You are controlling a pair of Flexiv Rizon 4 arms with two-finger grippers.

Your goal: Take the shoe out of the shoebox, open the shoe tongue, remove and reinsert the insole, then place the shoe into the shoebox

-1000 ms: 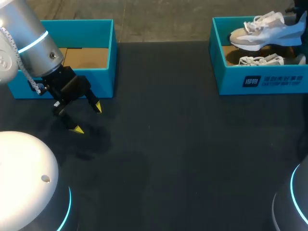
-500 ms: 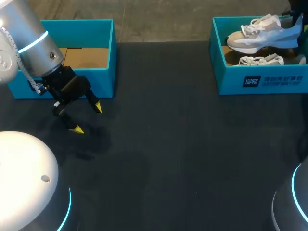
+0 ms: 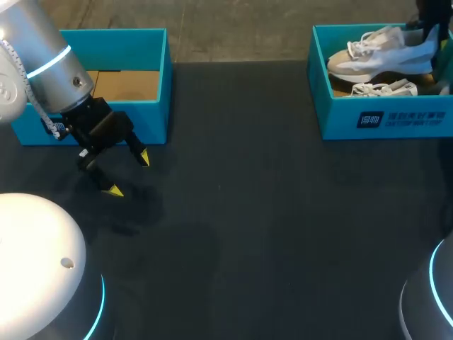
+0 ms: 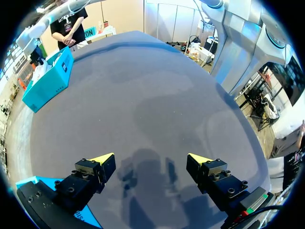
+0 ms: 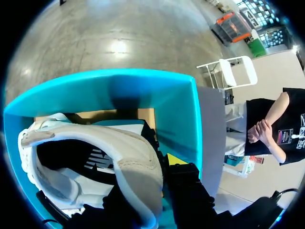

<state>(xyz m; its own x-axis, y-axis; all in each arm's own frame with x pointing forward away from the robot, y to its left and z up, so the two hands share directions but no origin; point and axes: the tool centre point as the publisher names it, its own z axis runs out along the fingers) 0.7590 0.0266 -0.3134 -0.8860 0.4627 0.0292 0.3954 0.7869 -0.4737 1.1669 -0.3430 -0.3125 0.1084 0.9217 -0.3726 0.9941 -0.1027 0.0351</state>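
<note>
One shoe [image 5: 112, 143] in the right end effector [image 5: 151, 172]

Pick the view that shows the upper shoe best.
The head view: the shoe shows whole, side-on, above a second shoe in the shoebox. The right wrist view shows only its heel and opening; the left wrist view, a distant white speck.

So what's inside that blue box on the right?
The blue box holds a white sneaker, gripped at its heel by the right gripper, above a second sneaker lying on its cardboard floor. The floor beneath them is partly hidden.
</note>
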